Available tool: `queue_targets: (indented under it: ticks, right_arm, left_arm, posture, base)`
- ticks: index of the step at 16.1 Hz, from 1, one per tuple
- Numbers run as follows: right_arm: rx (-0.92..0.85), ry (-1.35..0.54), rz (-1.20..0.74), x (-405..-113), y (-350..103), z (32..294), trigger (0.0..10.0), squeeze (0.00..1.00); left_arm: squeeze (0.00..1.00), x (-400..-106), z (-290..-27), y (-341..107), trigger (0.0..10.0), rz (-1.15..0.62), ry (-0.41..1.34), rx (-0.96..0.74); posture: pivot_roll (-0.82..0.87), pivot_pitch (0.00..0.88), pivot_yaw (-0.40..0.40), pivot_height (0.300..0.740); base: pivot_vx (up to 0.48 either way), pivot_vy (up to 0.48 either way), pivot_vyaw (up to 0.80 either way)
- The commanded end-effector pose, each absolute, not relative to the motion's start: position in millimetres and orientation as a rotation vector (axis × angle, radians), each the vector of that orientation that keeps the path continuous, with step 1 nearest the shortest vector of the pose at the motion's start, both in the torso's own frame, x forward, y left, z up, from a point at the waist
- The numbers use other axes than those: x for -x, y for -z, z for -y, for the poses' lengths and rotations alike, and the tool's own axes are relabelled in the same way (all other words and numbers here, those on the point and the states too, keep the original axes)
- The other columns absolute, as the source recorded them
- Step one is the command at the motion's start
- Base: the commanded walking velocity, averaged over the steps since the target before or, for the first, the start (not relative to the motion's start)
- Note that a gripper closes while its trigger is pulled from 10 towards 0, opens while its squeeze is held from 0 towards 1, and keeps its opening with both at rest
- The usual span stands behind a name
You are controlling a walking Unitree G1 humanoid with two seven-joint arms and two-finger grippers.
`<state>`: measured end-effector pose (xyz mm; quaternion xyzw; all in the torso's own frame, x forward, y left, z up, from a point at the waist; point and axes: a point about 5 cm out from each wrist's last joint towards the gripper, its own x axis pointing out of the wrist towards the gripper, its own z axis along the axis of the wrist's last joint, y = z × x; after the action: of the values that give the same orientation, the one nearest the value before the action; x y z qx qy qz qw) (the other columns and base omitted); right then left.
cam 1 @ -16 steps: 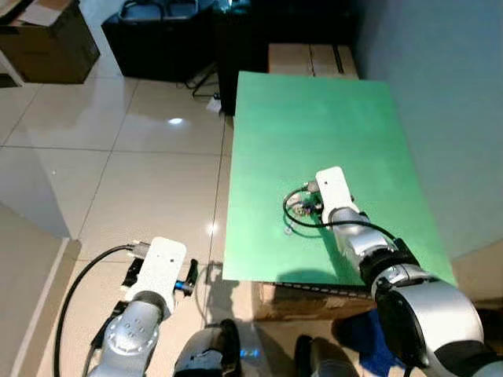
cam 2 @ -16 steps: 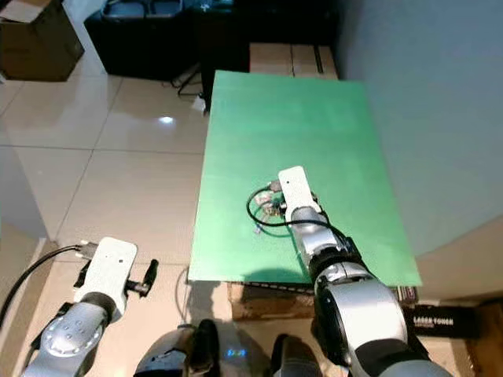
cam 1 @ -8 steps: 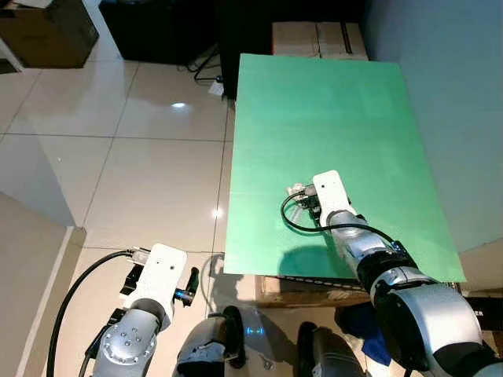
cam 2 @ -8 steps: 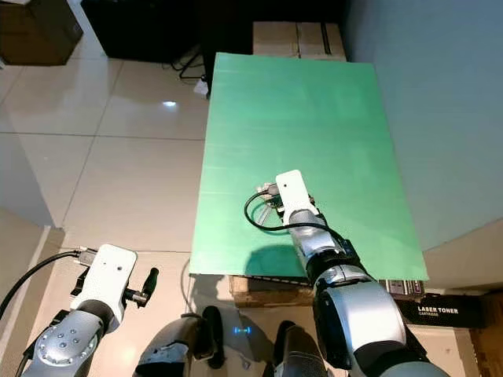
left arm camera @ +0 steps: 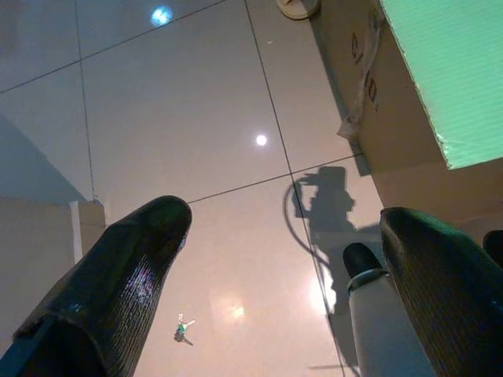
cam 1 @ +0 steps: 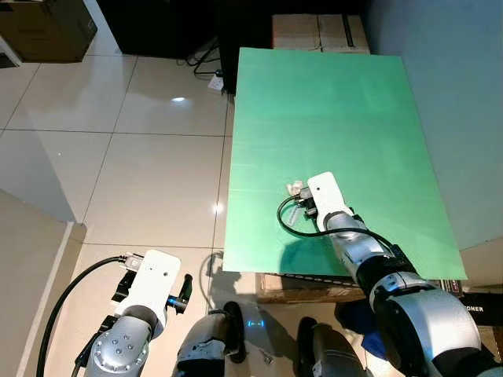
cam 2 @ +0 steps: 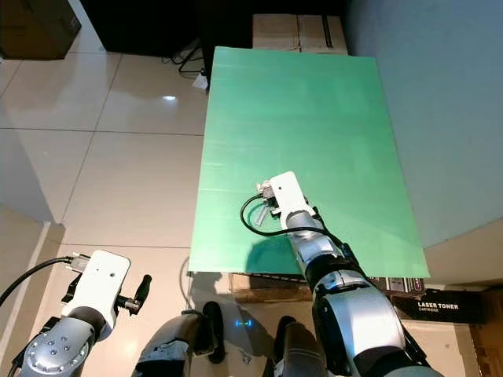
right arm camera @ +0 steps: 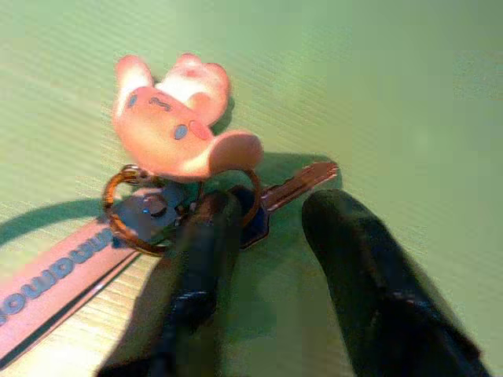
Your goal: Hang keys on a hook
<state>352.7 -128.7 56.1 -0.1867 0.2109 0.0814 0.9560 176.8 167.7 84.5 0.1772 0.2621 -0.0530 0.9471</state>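
The keys [right arm camera: 236, 206] lie flat on the green bench [cam 1: 330, 94], towards its near left corner and a little in from the near edge. It is a small bunch: a ring, one key blade, a pale rounded charm [right arm camera: 177, 118] and a printed strap [right arm camera: 55, 279] trailing off it. The right gripper [right arm camera: 263, 216] is down over the bunch with its jaws apart, one finger touching the ring and the other on bare bench just beside the key blade. I'd judge it is lining up to pinch the ring, since nothing is gripped yet. The strap's far end is cut off, and from above the wrist hides most of the bunch. The left gripper [left arm camera: 283, 228] hangs idle over the tiled floor [cam 1: 118, 157], jaws wide apart.
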Motion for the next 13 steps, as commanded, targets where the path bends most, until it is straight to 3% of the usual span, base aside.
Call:
queue_targets:
  ticks: [1,5,6,7,8,9,13]
  right_arm:
    - [0.385,-0.182,-0.555,-332.4,-27.5,133.8,0.0,0.0]
    - [0.399,-0.174,-0.573,-326.7,-20.8,138.0,0.0,0.0]
    - [0.412,-0.151,-0.585,-325.9,-19.6,141.8,4.2,0.0]
    - [0.413,-0.146,-0.589,-325.3,-18.9,143.4,10.0,0.0]
    - [0.418,-0.139,-0.594,-324.6,-18.1,145.0,10.0,0.0]
    - [0.421,-0.15,-0.59,-323.3,-16.9,146.5,0.0,0.0]
    - [0.425,-0.135,-0.576,-322.8,-16.8,148.6,0.0,0.0]
  left_arm:
    - [0.0,-172.1,-168.4,-84.7,10.0,-0.549,0.114,-0.366]
    - [0.0,-170.1,-166.2,-84.9,10.0,-0.553,0.123,-0.364]
    - [0.0,-170.0,-165.7,-84.9,10.0,-0.554,0.126,-0.363]
    - [0.0,-169.9,-165.3,-84.7,10.0,-0.555,0.129,-0.364]
    - [0.0,-169.9,-165.0,-84.7,10.0,-0.555,0.131,-0.363]
    - [0.0,-170.0,-164.2,-84.6,10.0,-0.557,0.133,-0.364]
    - [0.0,-170.5,-162.8,-83.6,10.0,-0.563,0.139,-0.361]
  posture:
    - [0.14,0.336,0.042,0.723]
    - [0.13,0.346,0.042,0.723]
    - [0.13,0.347,0.044,0.723]
    - [0.13,0.347,0.044,0.723]
    - [0.13,0.347,0.044,0.723]
    - [0.13,0.351,0.047,0.723]
    - [0.12,0.351,0.044,0.723]
  base:
    - [0.0,0.0,0.0]
    - [0.0,0.0,0.0]
    - [0.0,0.0,0.0]
    - [0.0,0.0,0.0]
    - [0.0,0.0,0.0]
    - [0.0,0.0,0.0]
    - [0.0,0.0,0.0]
